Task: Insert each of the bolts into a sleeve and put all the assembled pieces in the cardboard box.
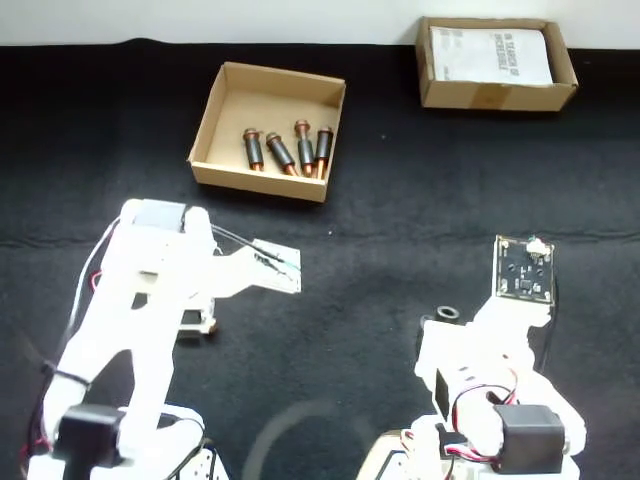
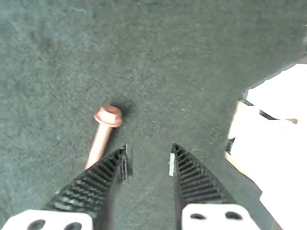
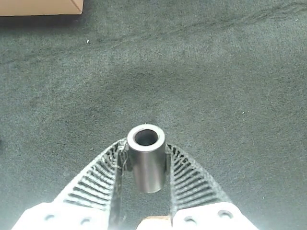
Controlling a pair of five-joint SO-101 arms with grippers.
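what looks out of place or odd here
Nothing is spilled or damaged. One bare bolt lies loose on the mat beside one finger of the open left claw, not between the two.

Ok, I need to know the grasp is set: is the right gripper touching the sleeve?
Touching. In the right wrist view both fingers of the right gripper press against the sides of the upright sleeve.

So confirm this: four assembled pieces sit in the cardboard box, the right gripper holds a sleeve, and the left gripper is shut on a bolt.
Wrong about the left gripper: the left wrist view shows it open, with the bolt lying loose on the table beside it. The rest stands.
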